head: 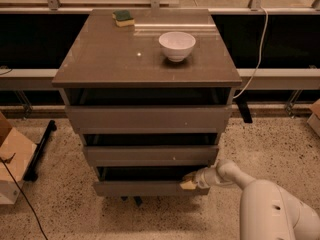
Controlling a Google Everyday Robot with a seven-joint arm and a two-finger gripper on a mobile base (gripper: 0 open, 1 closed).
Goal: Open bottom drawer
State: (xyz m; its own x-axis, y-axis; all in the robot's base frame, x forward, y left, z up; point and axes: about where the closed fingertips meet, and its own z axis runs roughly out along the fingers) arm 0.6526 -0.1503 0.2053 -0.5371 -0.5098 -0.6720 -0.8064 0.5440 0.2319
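1. Down at 6 o'clock, the bottom drawer (145, 188) is the lowest front of the desk (110, 59), with a dark gap showing above its top edge.
2. At 5 o'clock the end effector (189, 182) touches the right end of that top edge; I cannot tell whether it is apart or clamped.
3. The white arm (270, 209) reaches in from 4 o'clock over the speckled floor (270, 139), which lies bare in front of the drawer.
4. The middle drawer (150, 155) and top drawer (147, 118) sit directly above.
5. On the desk top, a white bowl (177, 45) stands at 12 o'clock and a sponge (123, 18) at 11 o'clock.
6. A cardboard box (12, 159) sits at 8 o'clock, and a white cable (257, 49) hangs at 2 o'clock.
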